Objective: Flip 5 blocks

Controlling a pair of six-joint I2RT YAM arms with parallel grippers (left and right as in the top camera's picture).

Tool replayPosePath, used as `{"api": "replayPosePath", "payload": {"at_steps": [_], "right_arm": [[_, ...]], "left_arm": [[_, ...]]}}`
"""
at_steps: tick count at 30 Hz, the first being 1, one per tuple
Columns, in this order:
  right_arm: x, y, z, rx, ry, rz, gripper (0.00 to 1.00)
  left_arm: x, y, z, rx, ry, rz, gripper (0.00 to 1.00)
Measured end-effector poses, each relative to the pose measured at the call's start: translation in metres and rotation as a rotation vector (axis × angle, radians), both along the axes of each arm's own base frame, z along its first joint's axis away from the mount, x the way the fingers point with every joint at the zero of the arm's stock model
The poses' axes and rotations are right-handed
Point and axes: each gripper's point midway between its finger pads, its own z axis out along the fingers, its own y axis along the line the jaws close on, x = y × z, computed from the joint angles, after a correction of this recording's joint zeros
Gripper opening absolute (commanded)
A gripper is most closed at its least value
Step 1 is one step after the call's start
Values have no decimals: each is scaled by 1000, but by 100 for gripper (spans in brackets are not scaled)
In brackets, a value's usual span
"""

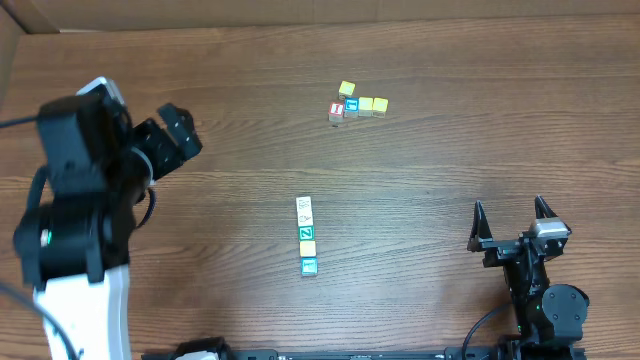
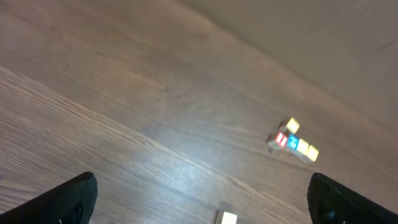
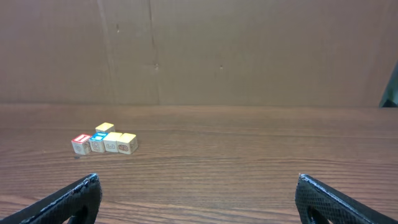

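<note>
The blocks stand in a short column mid-table: two white ones at the top, then a green Z block, a pale yellow block and a teal-blue block. My left gripper hangs open at the far left, well away from the column. In the left wrist view that gripper holds nothing, and only the top white block shows at the bottom edge. My right gripper stands open and empty to the right of the column; in its own view, the right gripper faces a few blocks at the back of the table.
A second cluster lies at the back: a red-and-white cube, a blue cube and brighter yellow cubes. This far cluster also shows in the left wrist view, and the same cluster sits before a cardboard wall.
</note>
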Motion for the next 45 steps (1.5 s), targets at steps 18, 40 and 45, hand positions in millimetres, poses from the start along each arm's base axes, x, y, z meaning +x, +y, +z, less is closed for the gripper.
{"api": "replayPosePath", "payload": {"at_steps": [18, 40, 45], "right_arm": [[0, 0, 0, 0, 0, 0, 100], [0, 0, 0, 0, 0, 0, 100], [0, 0, 0, 0, 0, 0, 100]], "left_arm": [[-114, -2, 49, 72, -215, 62, 100], [-152, -13, 69, 111, -956, 37, 100], [-167, -12, 102, 120, -1256, 61, 100]]}}
